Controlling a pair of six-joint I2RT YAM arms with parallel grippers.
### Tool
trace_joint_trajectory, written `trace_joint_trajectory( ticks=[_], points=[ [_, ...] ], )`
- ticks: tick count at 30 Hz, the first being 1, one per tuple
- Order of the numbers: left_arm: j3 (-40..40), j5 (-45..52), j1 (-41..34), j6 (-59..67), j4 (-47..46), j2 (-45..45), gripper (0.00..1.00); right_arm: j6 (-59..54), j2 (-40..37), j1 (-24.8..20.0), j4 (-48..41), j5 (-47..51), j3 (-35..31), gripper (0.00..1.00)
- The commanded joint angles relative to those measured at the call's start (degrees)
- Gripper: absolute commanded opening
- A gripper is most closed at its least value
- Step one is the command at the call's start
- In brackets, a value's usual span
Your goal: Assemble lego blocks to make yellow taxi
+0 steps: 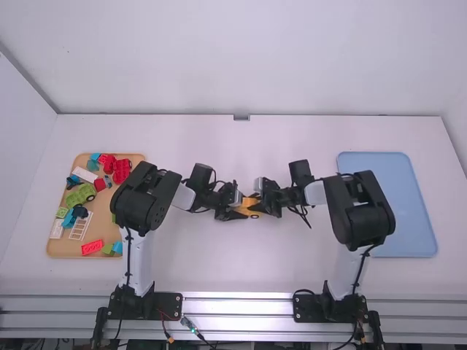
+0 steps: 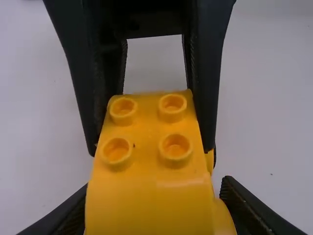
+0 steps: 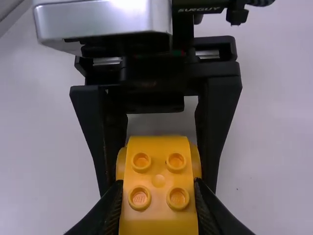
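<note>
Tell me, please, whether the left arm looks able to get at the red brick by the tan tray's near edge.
Probably not just now: the left gripper is closed on the yellow block, though the red brick itself lies uncovered.

Rich yellow-orange colours the studded block assembly [image 3: 158,181] between the matte black left gripper [image 1: 232,207] and the equally black right gripper [image 1: 268,204], over a white table [image 1: 219,266]. White links and black joints mark the left arm [image 1: 141,259] and the right arm [image 1: 346,266] alike. A tan tray [image 1: 111,222] carries a bright mix: a red brick [image 1: 93,247], a lime-green wheeled piece [image 1: 80,195] and a white ladder-like piece [image 1: 80,226], with touches of blue and teal. Plain pale blue covers the other tray [image 1: 405,200]; silver-grey tints the metal rail [image 1: 237,296].
</note>
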Motion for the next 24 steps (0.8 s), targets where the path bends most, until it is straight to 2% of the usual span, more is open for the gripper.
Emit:
trace_joint_trajectory(
  ticks=[1, 11, 22, 23, 24],
  points=[
    [-1.0, -2.7, -0.3, -0.8, 0.0, 0.9, 0.25, -0.3, 3.5, 2.2, -2.0, 17.0, -1.1, 0.0],
    [-1.0, -5.9, -0.5, -0.9, 1.0, 0.9, 0.24, 1.4, 3.5, 3.9, -1.7, 24.5, -1.1, 0.0],
    [1.3, -5.5, -0.5, -0.8, -3.7, 0.9, 0.24, 4.5, 3.4, 4.0, 1.9, 22.4, -1.1, 0.01],
    [1.3, -5.5, -0.5, -0.8, -3.7, 0.9, 0.24, 5.4, 3.4, 3.9, 3.0, 21.9, -1.1, 0.09],
    [1.3, -5.5, -0.4, -0.8, -3.7, 0.9, 0.24, 6.5, 3.4, 3.7, 3.8, 20.6, -1.1, 0.25]
  ],
)
